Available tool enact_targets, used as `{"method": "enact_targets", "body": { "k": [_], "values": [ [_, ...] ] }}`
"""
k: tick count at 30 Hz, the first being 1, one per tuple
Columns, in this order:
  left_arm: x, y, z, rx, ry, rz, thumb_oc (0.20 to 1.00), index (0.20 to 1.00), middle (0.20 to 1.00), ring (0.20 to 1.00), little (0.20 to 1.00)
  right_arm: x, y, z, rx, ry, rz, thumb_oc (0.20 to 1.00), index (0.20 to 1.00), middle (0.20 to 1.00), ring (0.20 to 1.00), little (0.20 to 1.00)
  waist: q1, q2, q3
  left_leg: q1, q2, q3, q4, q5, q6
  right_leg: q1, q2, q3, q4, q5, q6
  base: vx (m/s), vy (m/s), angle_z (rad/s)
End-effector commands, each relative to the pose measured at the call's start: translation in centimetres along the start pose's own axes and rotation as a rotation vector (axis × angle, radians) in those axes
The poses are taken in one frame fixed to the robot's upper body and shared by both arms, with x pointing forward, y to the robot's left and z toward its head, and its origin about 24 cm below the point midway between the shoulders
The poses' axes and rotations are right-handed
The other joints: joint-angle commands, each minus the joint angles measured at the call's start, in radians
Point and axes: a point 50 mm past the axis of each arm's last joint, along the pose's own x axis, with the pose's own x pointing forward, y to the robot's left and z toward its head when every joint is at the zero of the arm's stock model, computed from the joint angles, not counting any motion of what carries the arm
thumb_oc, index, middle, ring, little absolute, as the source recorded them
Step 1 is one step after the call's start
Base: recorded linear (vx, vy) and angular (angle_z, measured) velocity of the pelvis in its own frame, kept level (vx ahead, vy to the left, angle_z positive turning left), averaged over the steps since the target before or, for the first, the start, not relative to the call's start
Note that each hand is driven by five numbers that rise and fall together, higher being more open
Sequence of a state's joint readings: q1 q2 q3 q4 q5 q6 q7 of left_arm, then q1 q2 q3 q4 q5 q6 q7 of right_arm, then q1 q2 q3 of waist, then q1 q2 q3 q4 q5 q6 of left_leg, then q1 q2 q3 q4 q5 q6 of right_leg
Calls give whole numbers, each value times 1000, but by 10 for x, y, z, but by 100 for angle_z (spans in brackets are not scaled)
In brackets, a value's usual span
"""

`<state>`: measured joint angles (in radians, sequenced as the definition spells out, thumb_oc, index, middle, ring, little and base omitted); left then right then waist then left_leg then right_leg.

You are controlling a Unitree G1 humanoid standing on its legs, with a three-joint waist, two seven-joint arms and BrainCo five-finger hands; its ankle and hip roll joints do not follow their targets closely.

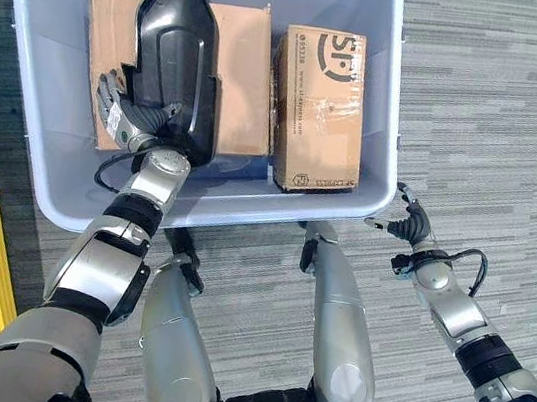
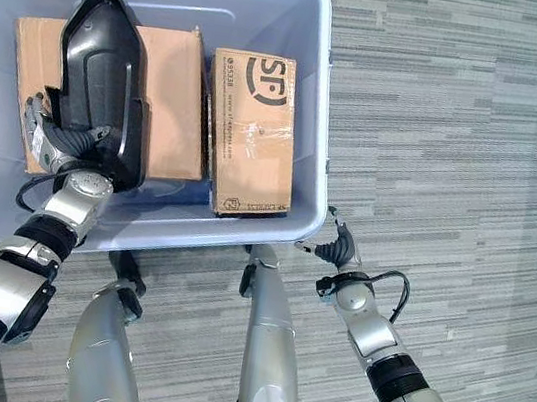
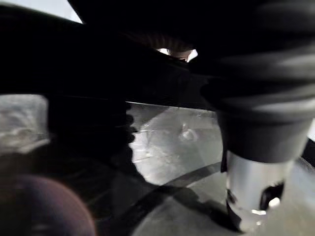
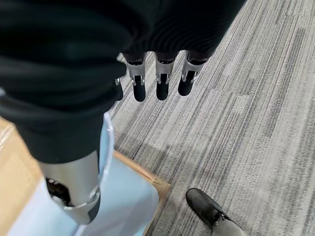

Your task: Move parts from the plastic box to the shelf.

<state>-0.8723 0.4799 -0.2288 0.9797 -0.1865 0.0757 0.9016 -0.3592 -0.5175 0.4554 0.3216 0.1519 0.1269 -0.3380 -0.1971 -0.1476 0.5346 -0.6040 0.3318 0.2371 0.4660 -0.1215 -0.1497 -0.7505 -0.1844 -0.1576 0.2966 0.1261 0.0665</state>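
pale blue-grey plastic box (image 1: 27,125), upper left of frame, on grey striped carpet (image 1: 504,115). held: one black moulded part (image 1: 174,55), lying across a wide cardboard box (image 1: 241,81); one narrower cardboard box (image 1: 318,107) just beside, toward frame centre. left hand (image 1: 125,114) reached into the box at the black part's lower end, fingers open against its edge, thumb side hidden; judged readying a lifting grip, at the nearest end for a straight pull-up. part not yet clear of the box. right hand (image 2: 335,243) outside the box, near its lower right corner, fingers (image 4: 158,83) relaxed and straight, carrying nothing; judged idle. person's dark shoe (image 4: 206,206) on carpet, lower part of right wrist view.
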Motion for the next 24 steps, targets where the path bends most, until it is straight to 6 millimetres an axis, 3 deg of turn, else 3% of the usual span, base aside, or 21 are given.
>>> {"method": "enact_targets", "body": {
  "k": [1,18,20,21,24],
  "values": [
    [-13,-8,-46,31,226,-124,1000,1000,1000,1000,1000,-2,-4,3,1,-26,-42,1000,1000,1000,1000,1000,12,-45,-15,-137,-11,9,85,67,13,27,2,-16,84,-113,48,0,0,0],
    [-13,-12,-49,87,289,-196,1000,1000,1000,1000,1000,3,-10,13,1,-39,-48,1000,1000,1000,1000,1000,0,-47,-15,-155,-14,15,94,62,18,4,9,-6,86,-105,47,0,0,0],
    [-14,-13,-51,65,332,-220,363,363,363,363,363,4,-10,14,2,-38,-49,1000,1000,1000,1000,1000,-1,-48,-15,-158,-12,14,97,61,18,2,9,-5,88,-106,47,0,0,0],
    [-15,-14,-53,68,344,-224,200,200,200,200,200,4,-10,14,2,-39,-50,1000,1000,1000,1000,1000,-1,-48,-15,-159,-12,14,97,61,18,1,9,-6,88,-105,47,0,0,0],
    [-18,-16,-57,24,408,-234,200,200,200,200,200,4,-10,14,4,-37,-52,1000,1000,1000,1000,1000,-2,-49,-15,-162,-12,13,98,60,20,-2,9,-6,89,-106,46,0,0,0]
  ]
}}
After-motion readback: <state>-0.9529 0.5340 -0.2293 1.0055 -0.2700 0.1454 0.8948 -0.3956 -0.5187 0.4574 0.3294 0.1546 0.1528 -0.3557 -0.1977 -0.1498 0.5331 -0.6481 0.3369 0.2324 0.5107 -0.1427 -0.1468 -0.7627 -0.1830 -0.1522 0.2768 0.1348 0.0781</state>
